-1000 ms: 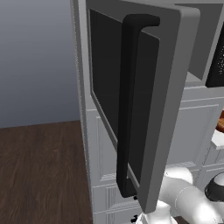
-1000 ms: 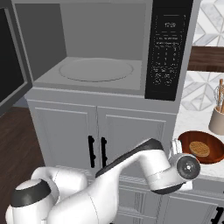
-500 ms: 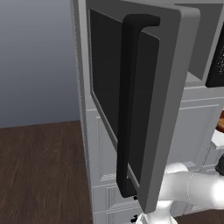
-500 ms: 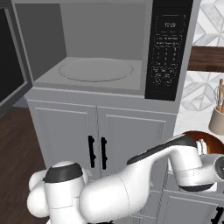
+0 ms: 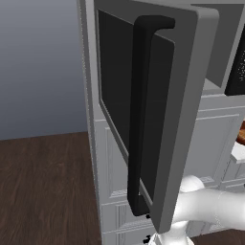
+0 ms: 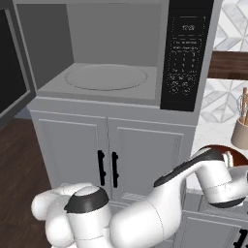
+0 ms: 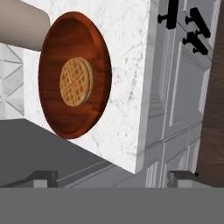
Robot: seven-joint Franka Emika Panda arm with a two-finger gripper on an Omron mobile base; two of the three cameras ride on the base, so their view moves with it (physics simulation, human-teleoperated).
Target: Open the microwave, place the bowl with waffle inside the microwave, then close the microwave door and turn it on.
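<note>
The claw (image 7: 113, 177) stands wide, its two dark tips spread far apart at the bottom of the hand view, with nothing between them. Ahead of the tips and toward the left one lies the bowl with waffle (image 7: 74, 74), a reddish-brown wooden bowl resting on the white marble counter (image 7: 127, 87), the round waffle sitting flat in its middle; bowl and claw are apart, not touching. Past the right tip the counter edge drops to the white cabinet doors (image 7: 183, 87) with short black handles. Compared with a second ago, the arm has swung further to the right in the right base view: the wrist that then hung beside the counter's edge, left of the bowl, now sits in front of the bowl, covering most of the bowl so that a thin brown rim (image 6: 215, 147) shows above it. The microwave (image 6: 116, 53) is unchanged over that second, its cavity and glass turntable exposed, well above and off to the left of the claw. The microwave door (image 5: 158, 105) stays swung fully open, its long black bar handle (image 5: 141, 115) facing the left base view.
</note>
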